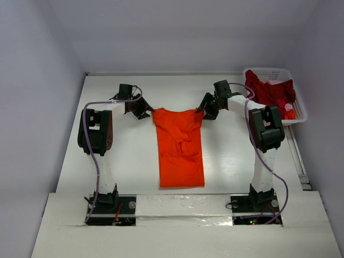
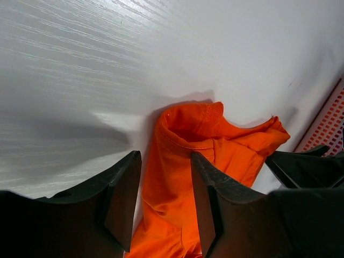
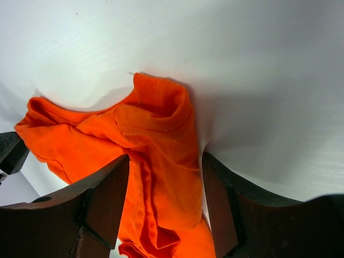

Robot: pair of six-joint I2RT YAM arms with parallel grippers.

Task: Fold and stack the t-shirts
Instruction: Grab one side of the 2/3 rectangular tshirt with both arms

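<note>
Partly hidden crimson shirt (basketed)

You're looking at soft matt cloth in the orange t-shirt, creased, with stitched hems showing at its corners. The table under it is smooth white with a faint streaked grain and a slight sheen. Beside the table, the basket is white plastic lattice holding dark red cloth; the fingers look like matt black plastic.
</note>
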